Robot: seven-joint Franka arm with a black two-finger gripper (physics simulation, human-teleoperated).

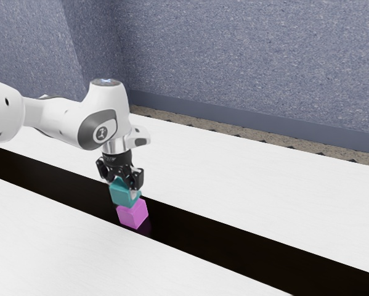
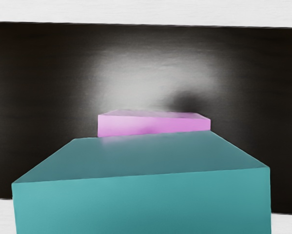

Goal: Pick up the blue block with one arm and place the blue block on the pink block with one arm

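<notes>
A teal-blue block (image 1: 124,193) sits between the black fingers of my gripper (image 1: 125,184), which is shut on it from two sides. Directly beneath it is the pink block (image 1: 132,214), resting on the dark strip of the table. The blue block rests on or hovers just above the pink one; I cannot tell whether they touch. In the wrist view the blue block (image 2: 146,187) looms large just under my hand, and the pink block (image 2: 153,123) peeks out beyond its far edge.
A black strip (image 1: 246,243) runs diagonally across the white table (image 1: 246,179), with white surface on both sides. A grey-blue wall (image 1: 252,55) with a dark baseboard stands behind the table.
</notes>
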